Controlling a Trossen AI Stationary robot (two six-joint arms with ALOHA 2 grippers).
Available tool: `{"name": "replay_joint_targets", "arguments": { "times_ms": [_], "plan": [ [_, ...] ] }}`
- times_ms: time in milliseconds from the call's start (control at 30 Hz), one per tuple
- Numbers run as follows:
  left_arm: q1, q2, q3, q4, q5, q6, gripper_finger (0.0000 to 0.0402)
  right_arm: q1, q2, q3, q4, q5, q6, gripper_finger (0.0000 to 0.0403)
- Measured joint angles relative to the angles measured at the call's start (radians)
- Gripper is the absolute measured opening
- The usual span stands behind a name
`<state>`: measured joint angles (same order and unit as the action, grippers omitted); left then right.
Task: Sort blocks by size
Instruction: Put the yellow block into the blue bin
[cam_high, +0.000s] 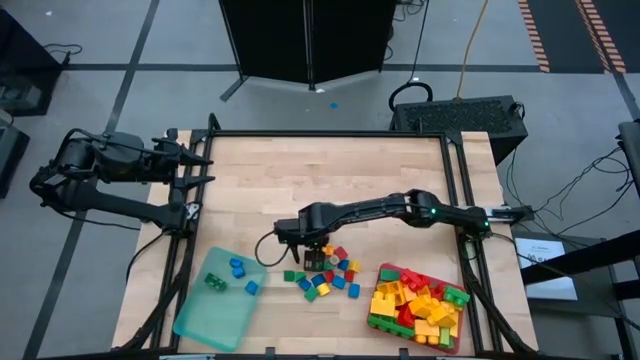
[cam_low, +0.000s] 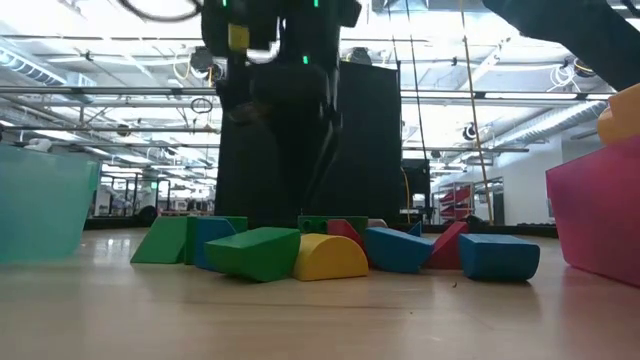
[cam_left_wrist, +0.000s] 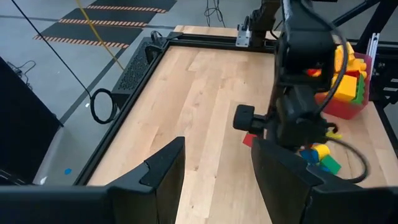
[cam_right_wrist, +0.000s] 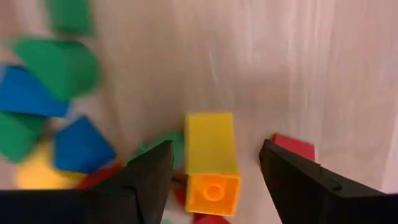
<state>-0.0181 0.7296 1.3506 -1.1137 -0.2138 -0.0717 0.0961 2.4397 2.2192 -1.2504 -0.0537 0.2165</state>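
Yellow, oblong and studded, one block (cam_right_wrist: 211, 158) sits between the right gripper (cam_right_wrist: 214, 180)'s spread fingers, untouched on either side, above the loose blocks (cam_high: 325, 275) mid-table; its lower end is in view. Bare wood lies beyond. The left gripper (cam_left_wrist: 214, 168) waits half-open at the table's far-left edge.
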Motion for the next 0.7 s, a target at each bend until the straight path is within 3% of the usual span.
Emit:
{"name": "replay_joint_targets", "arguments": {
  "times_ms": [267,500,600,700],
  "plan": [
    [0.000,0.000,0.000,0.000,0.000,0.000,0.0187,-0.003,-0.004,-0.149,0.101,0.003,0.003,0.0233],
    [0.000,0.000,0.000,0.001,-0.002,0.001,0.0187,-0.001,-0.005,-0.182,0.152,0.005,0.006,0.0228],
    [0.000,0.000,0.000,0.001,-0.005,0.001,0.0187,-0.002,-0.005,-0.183,0.154,0.020,0.002,0.0202],
    [0.000,0.000,0.000,0.002,-0.008,0.001,0.0187,-0.001,-0.004,-0.183,0.167,0.031,-0.013,0.0149]
  ]
}}
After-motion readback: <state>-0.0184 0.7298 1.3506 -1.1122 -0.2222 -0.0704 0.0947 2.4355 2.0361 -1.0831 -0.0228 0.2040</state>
